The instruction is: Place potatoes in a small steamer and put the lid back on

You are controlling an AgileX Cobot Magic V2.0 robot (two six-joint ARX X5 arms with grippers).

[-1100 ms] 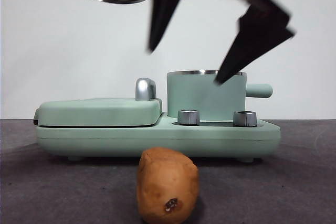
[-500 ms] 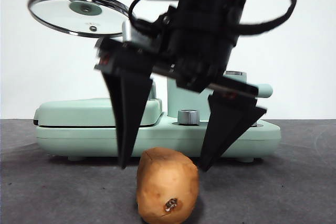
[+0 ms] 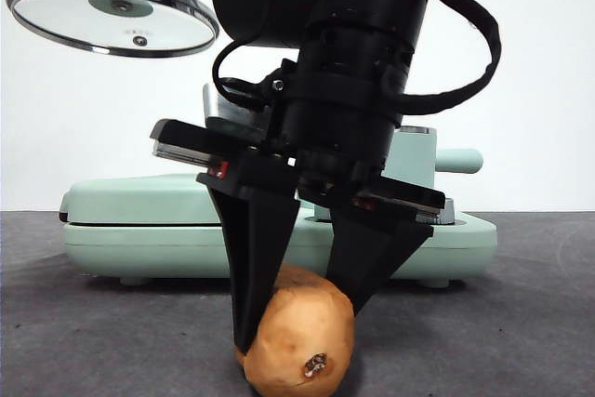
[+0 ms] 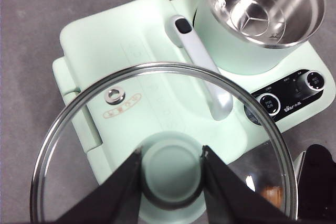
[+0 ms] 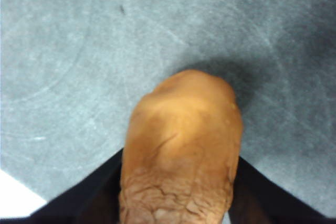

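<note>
The step in hand looks like picking up the potato point(image 3: 299, 341). The right gripper point(image 3: 297, 313) is low over it, in front of the green cooker point(image 3: 139, 234), with one black jaw on each side of the potato. In the right wrist view the jaws lie against the potato's sides, so the gripper seems to be gripping it or very nearly so. The potato sits on the dark table point(image 3: 84, 323), just in front of the cooker. It is oval and brown, with bumpy skin and a small dark spot near the bottom. The left gripper point(image 4: 170, 163) is up high above the cooker, closed on the green knob of the glass lid point(image 4: 94, 124). The pot point(image 4: 262, 22) on the cooker is open and empty inside. Next, the potato needs a firm squeeze, a lift straight up, and a move over the pot's shiny rim.
</note>
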